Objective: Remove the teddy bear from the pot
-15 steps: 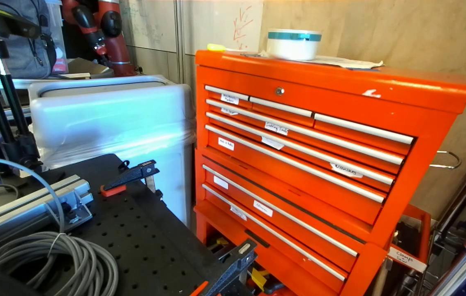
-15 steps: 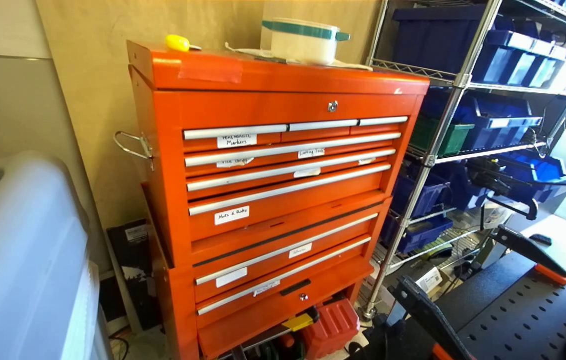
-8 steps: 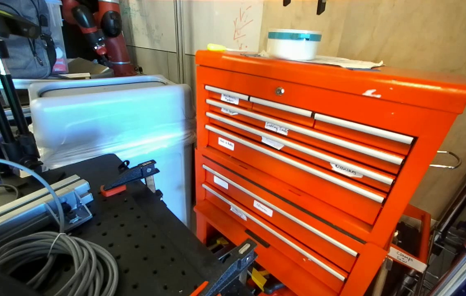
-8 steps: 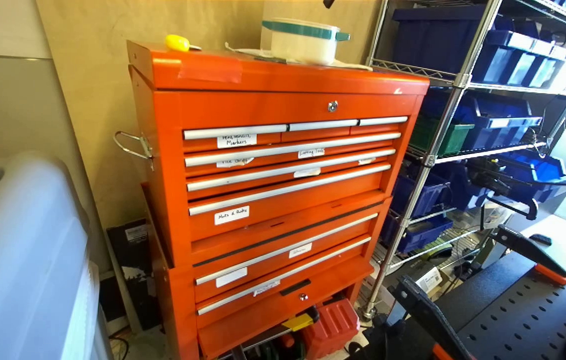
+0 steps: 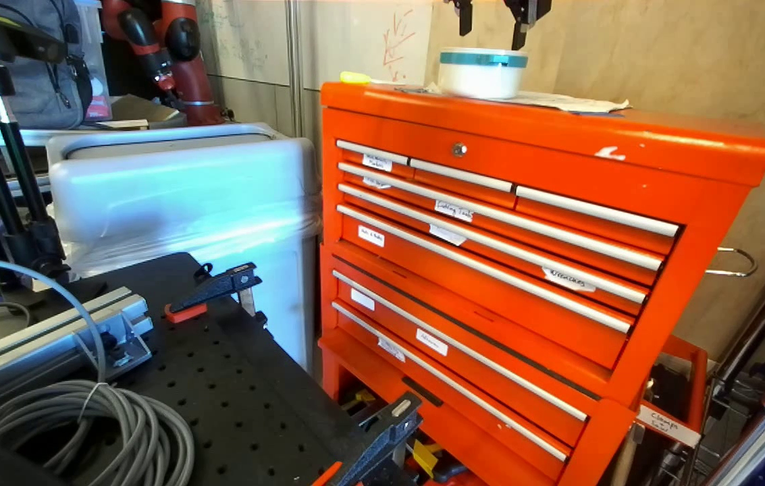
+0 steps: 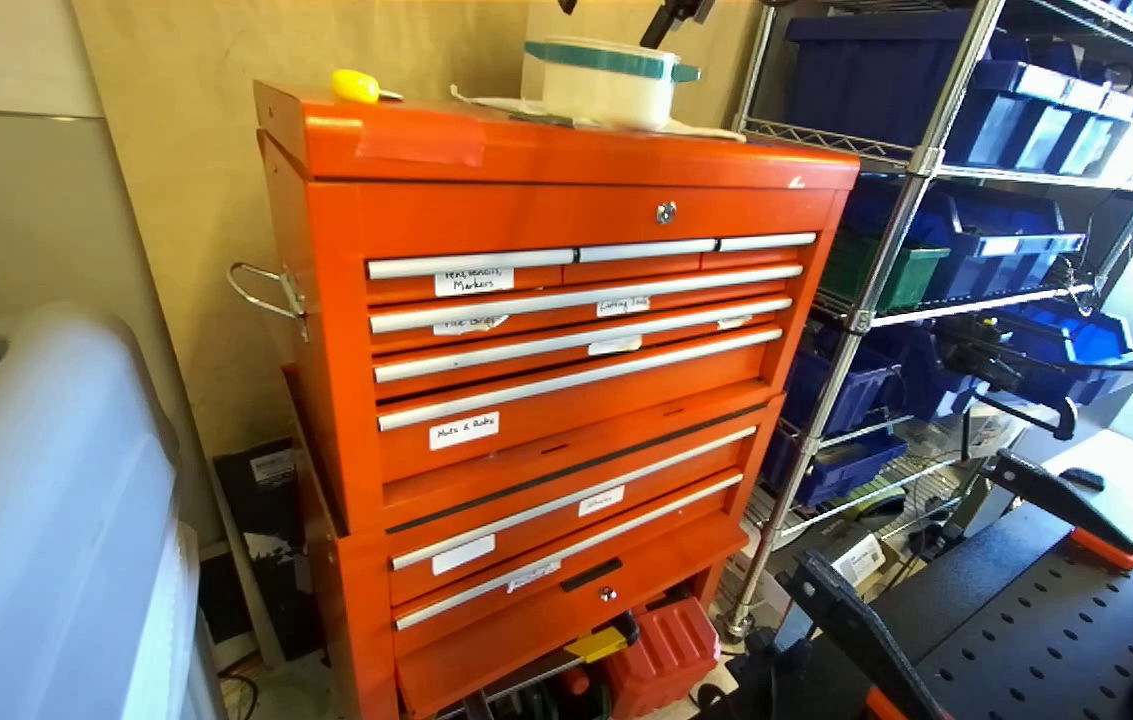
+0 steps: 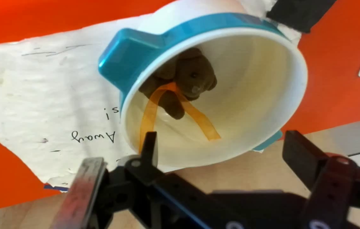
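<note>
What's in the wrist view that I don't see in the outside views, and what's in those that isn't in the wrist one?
Only the wrist view: the bear with an orange ribbon, inside the pot, and writing on the paper. The pot's side hides its inside from both exterior views.

Only the exterior views: the drawers of the orange chest, a yellow thing on its top, and the black table with its clamps.

All share: the pot on the paper, the chest's top and the open gripper near the pot.
</note>
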Motion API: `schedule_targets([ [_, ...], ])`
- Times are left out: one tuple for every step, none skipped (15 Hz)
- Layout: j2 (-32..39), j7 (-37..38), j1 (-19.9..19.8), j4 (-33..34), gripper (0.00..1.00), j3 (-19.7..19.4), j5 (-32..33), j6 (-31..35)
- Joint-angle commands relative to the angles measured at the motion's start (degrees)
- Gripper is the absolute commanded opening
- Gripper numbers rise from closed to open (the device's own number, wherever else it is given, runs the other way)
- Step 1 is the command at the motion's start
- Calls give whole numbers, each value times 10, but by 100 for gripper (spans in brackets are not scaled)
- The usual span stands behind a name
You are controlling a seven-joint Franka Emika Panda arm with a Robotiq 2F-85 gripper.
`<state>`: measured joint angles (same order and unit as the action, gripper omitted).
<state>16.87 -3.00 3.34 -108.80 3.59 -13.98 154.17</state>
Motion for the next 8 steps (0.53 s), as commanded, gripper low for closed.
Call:
schedule_targets([
  [10, 21, -6, 21, 100, 1, 19, -25],
  [11, 26, -5, 22, 100, 0, 23, -28],
  [12, 30, -4, 23, 100, -2, 27, -31],
  [13, 34, -4, 25, 100, -3, 32, -37],
  [14, 36, -4, 26, 100, -3, 34, -42],
  [15, 39, -3, 27, 100, -4, 37, -47],
  [15, 42, -2, 26, 100, -5, 41, -51],
  [16, 46, -1, 27, 91, -6, 46, -55],
])
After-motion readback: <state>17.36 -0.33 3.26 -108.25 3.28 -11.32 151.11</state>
